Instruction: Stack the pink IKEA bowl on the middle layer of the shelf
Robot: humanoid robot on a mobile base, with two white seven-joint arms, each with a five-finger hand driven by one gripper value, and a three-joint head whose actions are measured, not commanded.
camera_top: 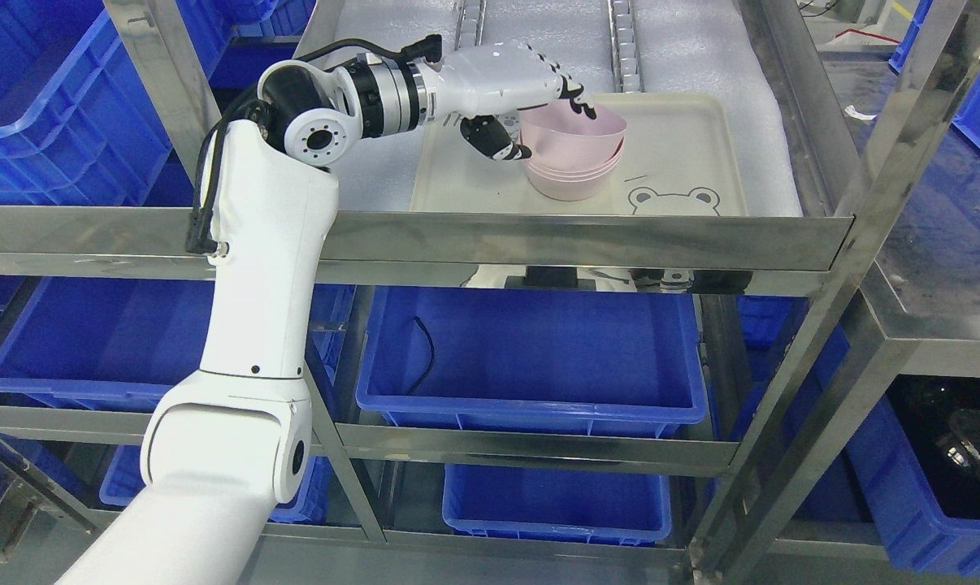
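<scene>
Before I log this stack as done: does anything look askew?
Yes. The top bowl sits tilted in the stack on the tray, not nested flat; the left hand grips its rim.

One robot arm (254,325) enters from the lower left of the frame, ending in one hand (531,97) at upper centre. A stack of pink bowls (573,154) sits there; about four rims show, though the exact number is hard to tell. They rest on one cream tray (685,162). At least six blue bins (531,357) are spread across the frame.
</scene>
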